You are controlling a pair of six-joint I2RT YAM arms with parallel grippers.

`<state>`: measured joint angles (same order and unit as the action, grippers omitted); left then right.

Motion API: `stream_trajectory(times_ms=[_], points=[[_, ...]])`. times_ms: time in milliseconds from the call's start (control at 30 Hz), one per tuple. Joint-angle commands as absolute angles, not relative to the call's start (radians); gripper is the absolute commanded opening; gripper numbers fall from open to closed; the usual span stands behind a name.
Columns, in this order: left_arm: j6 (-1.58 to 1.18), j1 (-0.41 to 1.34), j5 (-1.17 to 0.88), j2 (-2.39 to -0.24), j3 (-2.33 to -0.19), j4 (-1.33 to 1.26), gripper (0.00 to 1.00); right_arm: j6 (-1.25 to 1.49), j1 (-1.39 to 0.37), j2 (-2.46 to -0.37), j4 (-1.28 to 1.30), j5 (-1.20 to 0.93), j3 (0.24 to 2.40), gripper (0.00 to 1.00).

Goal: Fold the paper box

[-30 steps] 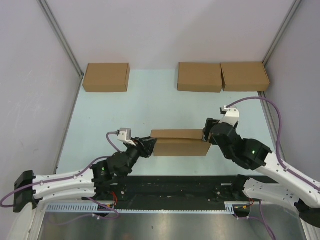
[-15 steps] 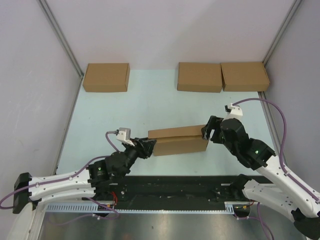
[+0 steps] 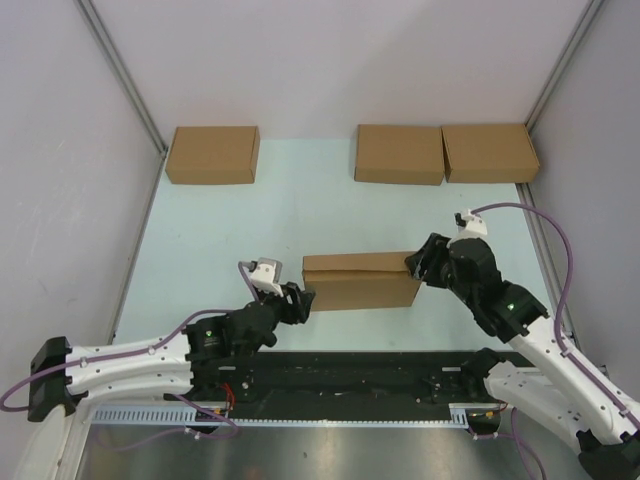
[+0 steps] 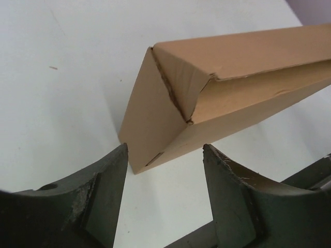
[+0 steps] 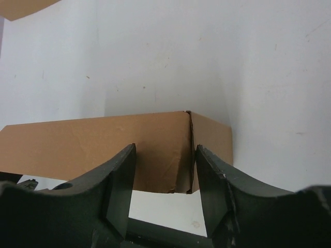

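The paper box [image 3: 360, 280] lies folded shut as a long brown cardboard block in the middle of the table. My left gripper [image 3: 297, 298] stands open just short of its left end, without touching it. In the left wrist view the box's end [image 4: 155, 119] shows a slightly gaping seam ahead of the left gripper [image 4: 165, 147]. My right gripper [image 3: 415, 265] is at the box's right end. In the right wrist view the right gripper [image 5: 164, 147] is open, and the box's corner [image 5: 93, 144] shows between and beyond its fingers, which do not clamp it.
Three smaller closed brown boxes sit along the back wall: one at the left [image 3: 212, 154] and two side by side at the right [image 3: 399, 153] [image 3: 489, 152]. Slanted metal posts and grey walls border the pale table on both sides.
The box tilted briefly, then settled level. My left gripper opened wider and let go of the box's left end. My right gripper's jaws narrowed at the right end.
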<state>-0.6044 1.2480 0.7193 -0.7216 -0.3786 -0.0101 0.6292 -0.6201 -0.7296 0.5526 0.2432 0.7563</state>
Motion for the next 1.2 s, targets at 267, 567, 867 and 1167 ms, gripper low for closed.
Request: stream_trajectory(times_ms=[267, 567, 867, 1167], points=[[-0.632, 1.255, 0.758, -0.661, -0.468, 0.185, 0.69, 0.62, -0.594, -0.692, 0.577, 0.206, 0.68, 0.47], [-0.696, 1.255, 0.836, -0.482, -0.502, 0.354, 0.87, 0.617, -0.584, -0.687, 0.571, 0.209, 0.655, 0.5], [-0.676, 1.192, 0.725, -0.324, -0.43, 0.155, 0.99, 0.611, -0.578, -0.673, 0.572, 0.199, 0.655, 0.59], [-0.834, 0.726, 0.019, -0.494, -0.367, -0.075, 1.0, 0.603, -0.577, -0.672, 0.572, 0.183, 0.655, 0.64]])
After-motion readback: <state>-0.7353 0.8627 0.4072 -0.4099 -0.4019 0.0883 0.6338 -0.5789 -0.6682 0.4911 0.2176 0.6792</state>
